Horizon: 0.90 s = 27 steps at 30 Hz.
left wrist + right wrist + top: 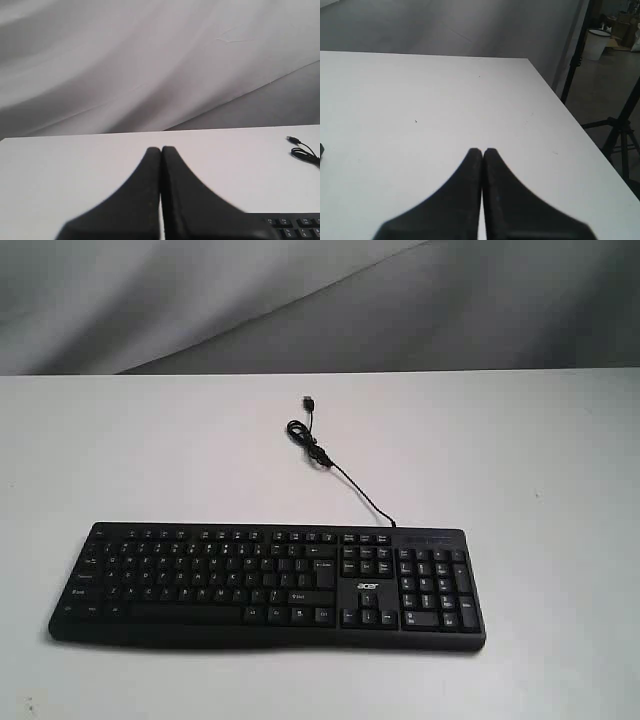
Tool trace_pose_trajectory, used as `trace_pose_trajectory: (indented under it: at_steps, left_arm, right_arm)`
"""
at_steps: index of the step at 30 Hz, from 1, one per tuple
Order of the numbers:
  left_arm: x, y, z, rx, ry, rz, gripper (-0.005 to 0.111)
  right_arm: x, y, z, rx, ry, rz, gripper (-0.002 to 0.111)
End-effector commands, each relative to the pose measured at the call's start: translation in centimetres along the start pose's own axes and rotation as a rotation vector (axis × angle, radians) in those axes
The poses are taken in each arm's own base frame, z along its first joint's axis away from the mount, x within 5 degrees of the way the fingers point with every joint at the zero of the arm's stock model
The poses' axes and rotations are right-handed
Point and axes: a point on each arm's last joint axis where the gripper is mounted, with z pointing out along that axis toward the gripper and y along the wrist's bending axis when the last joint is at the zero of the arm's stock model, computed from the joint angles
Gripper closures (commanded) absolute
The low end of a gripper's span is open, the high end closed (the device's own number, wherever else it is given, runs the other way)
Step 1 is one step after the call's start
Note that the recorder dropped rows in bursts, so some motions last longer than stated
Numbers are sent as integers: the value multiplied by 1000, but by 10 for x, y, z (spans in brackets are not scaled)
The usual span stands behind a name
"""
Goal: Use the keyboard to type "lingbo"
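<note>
The keyboard (270,585), flat on the surface (120,440) at lower centre of the frame, looks stiff yet light enough to skid, so tap single keys straight down rather than grasp it; left claw (161,149) and right claw (483,150) are both pressed together.

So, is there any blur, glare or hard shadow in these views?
Exterior view: soft even light, no glare; the keyboard casts a thin shadow, key legends unreadable. Left wrist view: the left gripper is blurred, the USB cable sharper. Right wrist view: the right gripper is soft-edged, the table sharp.
</note>
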Motion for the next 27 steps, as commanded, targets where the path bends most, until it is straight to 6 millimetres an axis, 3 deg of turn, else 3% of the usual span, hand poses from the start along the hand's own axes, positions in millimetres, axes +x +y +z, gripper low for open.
trace_pose_trajectory:
  at_steps: [1, 17, 27]
  left_arm:
    - [1, -1, 0, 7, -9, -2, 106]
    - [1, -1, 0, 7, -9, -2, 106]
    - [1, -1, 0, 7, -9, -2, 106]
  right_arm:
    - [2, 0, 0, 8, 6, -7, 108]
    - [-3, -1, 0, 18, -41, -43, 108]
    - [-10, -3, 0, 51, -114, -163, 108]
